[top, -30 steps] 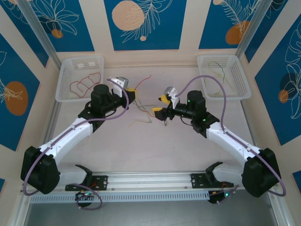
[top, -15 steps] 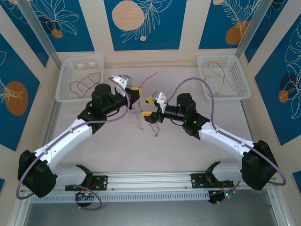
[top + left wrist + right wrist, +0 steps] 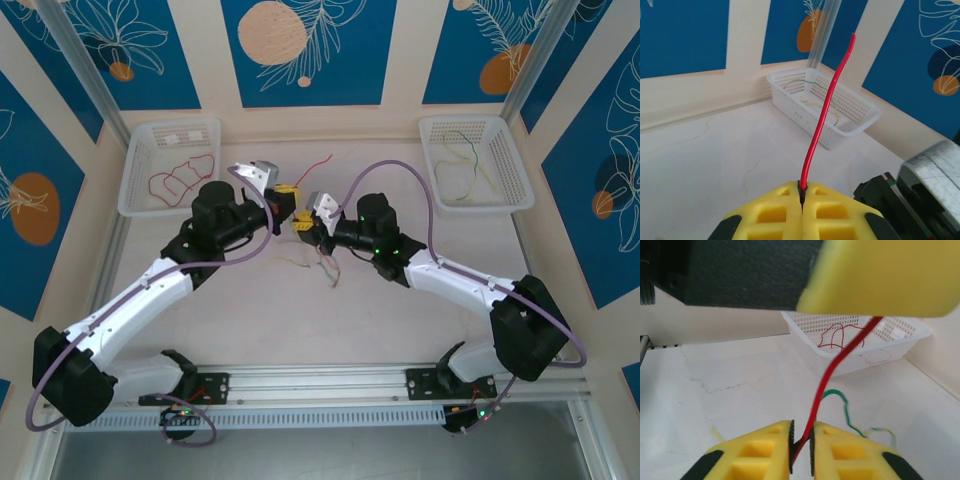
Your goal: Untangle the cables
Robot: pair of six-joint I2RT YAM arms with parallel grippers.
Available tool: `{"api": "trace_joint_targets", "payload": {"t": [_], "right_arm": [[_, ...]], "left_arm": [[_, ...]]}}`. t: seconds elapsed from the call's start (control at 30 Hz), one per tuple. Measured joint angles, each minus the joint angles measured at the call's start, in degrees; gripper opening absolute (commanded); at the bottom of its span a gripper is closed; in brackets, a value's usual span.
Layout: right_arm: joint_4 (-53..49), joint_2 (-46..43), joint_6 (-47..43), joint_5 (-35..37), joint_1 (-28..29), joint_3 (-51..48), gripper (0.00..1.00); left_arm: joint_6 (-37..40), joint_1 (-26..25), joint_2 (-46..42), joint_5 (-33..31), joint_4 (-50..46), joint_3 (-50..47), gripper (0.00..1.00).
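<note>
My left gripper (image 3: pixel 288 192) is shut on a red cable (image 3: pixel 825 110), whose free end sticks up from the closed yellow pads (image 3: pixel 801 192). The same red cable (image 3: pixel 840 362) runs down from the left gripper's finger (image 3: pixel 880 275) into my right gripper (image 3: pixel 801 440). Its jaws stand nearly closed with the cable between the pads. In the top view the right gripper (image 3: pixel 303 226) sits just below and right of the left one. A green cable (image 3: pixel 845 407) trails beside it. More thin cables (image 3: pixel 322 262) hang and lie in a loose tangle below both grippers.
A white basket (image 3: pixel 140 160) at the back left holds looped red cables (image 3: pixel 180 180). Another white basket (image 3: pixel 515 170) at the back right holds green and pale cables (image 3: pixel 470 160). The right arm stretches across the table's middle.
The right gripper has moved left up to the left gripper and its jaws have closed from wide open onto the red cable. The left gripper has kept its grip.
</note>
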Motion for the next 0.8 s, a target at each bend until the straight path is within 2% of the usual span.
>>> {"api": "trace_joint_targets", "payload": {"t": [0.2, 0.37, 0.4, 0.43, 0.47, 0.5, 0.63, 0.8], "right_arm": [[-0.02, -1.62, 0.22, -3.21, -2.14, 0.04, 0.00], [-0.74, -4.26, 0.59, -5.73, -4.66, 0.04, 0.01], [-1.03, -4.66, 0.57, -5.75, -4.90, 0.04, 0.08], [-1.16, -4.92, 0.59, -5.75, -5.09, 0.04, 0.24], [-1.25, -5.07, 0.90, -5.77, -5.20, 0.04, 0.34], [-1.60, -5.18, 0.98, -5.64, -5.35, 0.04, 0.40], [-3.26, -5.35, 2.03, -4.66, -6.21, -0.02, 0.54], [-2.47, -7.78, 6.12, -4.15, -6.36, -2.38, 0.59]], "left_arm": [[0.87, -0.15, -2.99, -6.91, -2.99, -0.26, 0.00], [2.62, -0.57, -4.90, -9.01, -4.46, -0.28, 0.00], [2.89, -0.66, -5.09, -8.98, -4.46, -0.28, 0.00], [3.08, -0.68, -5.18, -8.96, -4.46, -0.28, 0.00], [3.10, -0.68, -5.18, -8.94, -4.46, -0.28, 0.00], [3.26, -0.66, -5.18, -9.16, -4.37, -0.28, 0.00], [3.23, -0.50, -5.29, -9.42, -4.22, -0.28, 0.00], [3.23, -0.50, -5.29, -9.42, -4.24, -0.28, 0.00]]}}
